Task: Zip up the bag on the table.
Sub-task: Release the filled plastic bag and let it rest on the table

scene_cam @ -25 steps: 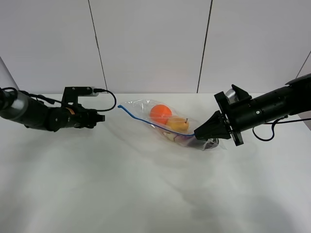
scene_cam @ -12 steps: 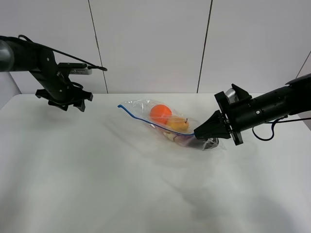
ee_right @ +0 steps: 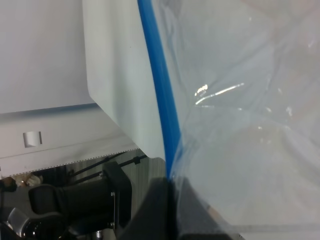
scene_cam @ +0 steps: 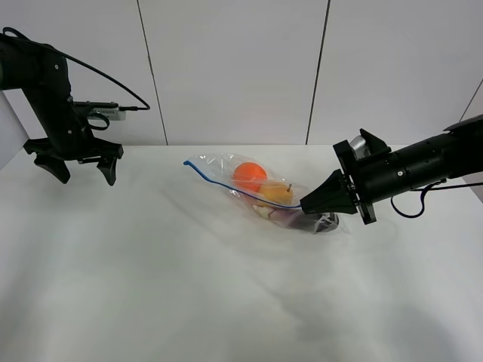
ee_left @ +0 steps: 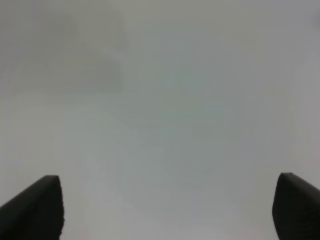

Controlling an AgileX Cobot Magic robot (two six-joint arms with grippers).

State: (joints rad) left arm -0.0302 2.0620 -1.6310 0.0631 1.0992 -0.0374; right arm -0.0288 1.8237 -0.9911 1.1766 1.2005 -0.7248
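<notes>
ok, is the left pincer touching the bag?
No, the left pincer hangs open over the far left of the table, well apart from the bag.

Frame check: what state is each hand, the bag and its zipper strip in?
Bag: lying on the table, filled; sealed or not, cannot tell.
Zipper strip: pinched at one end.
Right hand: shut on the zipper strip.
Left hand: open, empty, away from the bag.
</notes>
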